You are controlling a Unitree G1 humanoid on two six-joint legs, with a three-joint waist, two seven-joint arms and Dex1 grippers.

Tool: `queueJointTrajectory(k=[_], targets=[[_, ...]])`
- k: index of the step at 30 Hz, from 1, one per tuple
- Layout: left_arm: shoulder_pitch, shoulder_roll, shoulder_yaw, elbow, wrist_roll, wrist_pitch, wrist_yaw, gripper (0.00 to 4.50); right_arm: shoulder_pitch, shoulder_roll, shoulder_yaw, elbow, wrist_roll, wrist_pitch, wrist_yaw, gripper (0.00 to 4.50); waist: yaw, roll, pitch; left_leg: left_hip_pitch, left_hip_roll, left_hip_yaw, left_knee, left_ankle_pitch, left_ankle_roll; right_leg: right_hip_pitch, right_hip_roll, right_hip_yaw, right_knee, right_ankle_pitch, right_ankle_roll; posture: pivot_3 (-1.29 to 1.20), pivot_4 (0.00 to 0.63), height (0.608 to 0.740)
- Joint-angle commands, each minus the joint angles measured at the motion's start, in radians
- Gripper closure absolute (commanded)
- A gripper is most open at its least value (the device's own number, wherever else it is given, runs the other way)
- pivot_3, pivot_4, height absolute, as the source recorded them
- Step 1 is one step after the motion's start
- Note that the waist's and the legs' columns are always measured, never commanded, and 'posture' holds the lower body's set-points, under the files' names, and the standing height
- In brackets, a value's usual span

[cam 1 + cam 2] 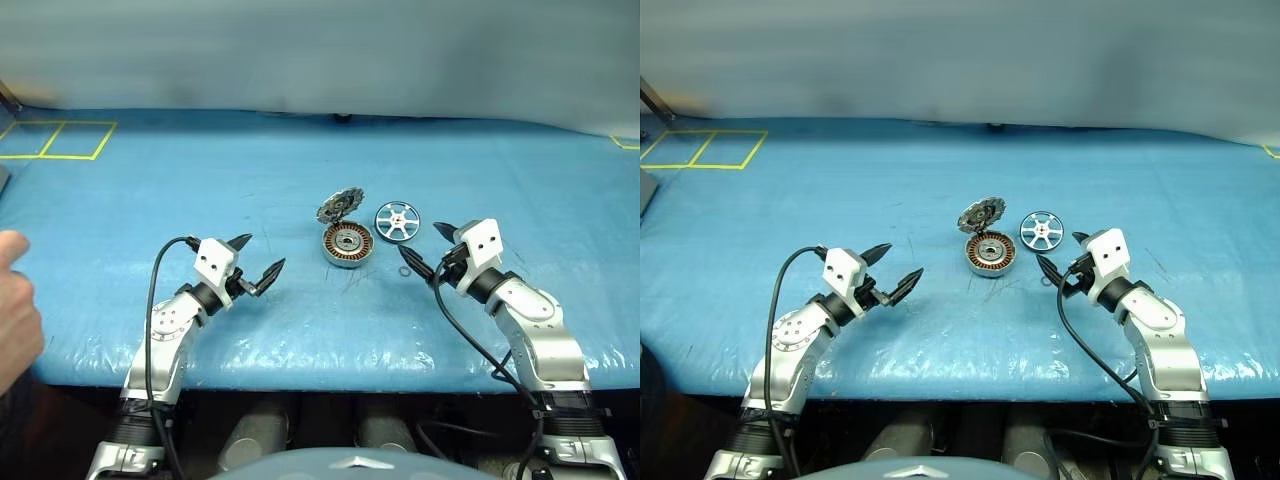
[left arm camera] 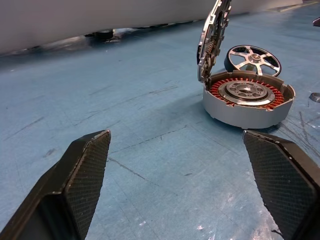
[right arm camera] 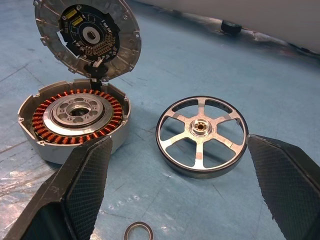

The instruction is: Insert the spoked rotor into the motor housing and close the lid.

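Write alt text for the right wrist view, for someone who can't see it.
The spoked rotor lies flat on the blue table beside the motor housing, whose lid stands open. The right claw frames them with its fingers wide apart, holding nothing. A small washer ring lies nearer the claw.

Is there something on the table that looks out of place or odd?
Only a small loose washer ring lying alone on the blue table, near the spoked rotor and the open motor housing. Nothing looks damaged.

Even, cool overhead light falls bright across the blue worktop [image 1: 300, 170], with soft glare patches along its near edge. The far wall blurs; shadows stay faint.
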Motion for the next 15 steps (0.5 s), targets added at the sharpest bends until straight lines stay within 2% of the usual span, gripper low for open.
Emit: queueJointTrajectory(k=[1, 15], targets=[[-0.002, -0.001, 0.005, -0.015, -0.002, -0.021, 0.005, 0.0, -0.015, -0.005, -0.005, -0.013, 0.001, -0.015, 0.004, 0.02, 0.0, 0.0, 0.0, 0.0, 0.0, 0.0, 0.0, 0.0, 0.0, 0.0, 0.0, 0.0, 0.0, 0.0, 0.0, 0.0, 0.15, 0.74], [0.001, -0.002, 0.002, -0.014, -0.002, -0.025, 0.008, 0.0, -0.021, -0.011, -0.001, -0.012, -0.01, -0.015, 0.012, 0.02, 0.0, 0.0, 0.0, 0.0, 0.0, 0.0, 0.0, 0.0, 0.0, 0.0, 0.0, 0.0, 0.0, 0.0, 0.0, 0.0, 0.15, 0.74]])
